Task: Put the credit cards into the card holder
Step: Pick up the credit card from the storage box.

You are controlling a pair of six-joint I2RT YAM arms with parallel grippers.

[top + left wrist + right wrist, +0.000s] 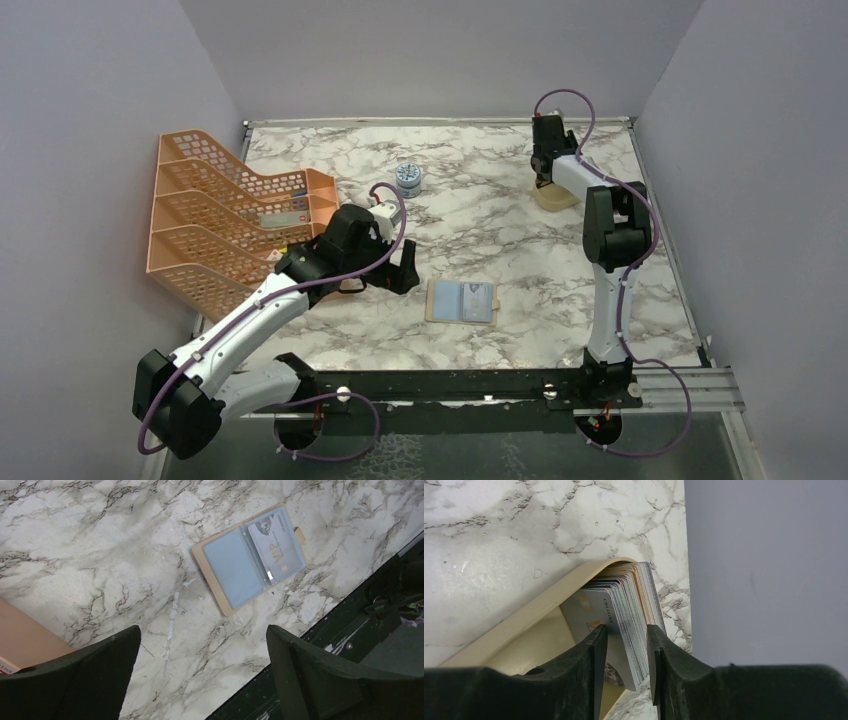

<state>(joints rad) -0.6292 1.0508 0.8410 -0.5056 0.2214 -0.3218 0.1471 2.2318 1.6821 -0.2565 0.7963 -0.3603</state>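
At centre front, card holder [461, 301] open flat, long axis left-right

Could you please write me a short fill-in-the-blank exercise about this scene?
The card holder lies ____, pockets facing up.
Its one filled pocket shows a card marked ____.
The left gripper has its jaws wide apart, holding ____.
The right gripper has its jaws either side of the credit cards stacked in the beige ____.
Missing words: open; VIP; nothing; dish.
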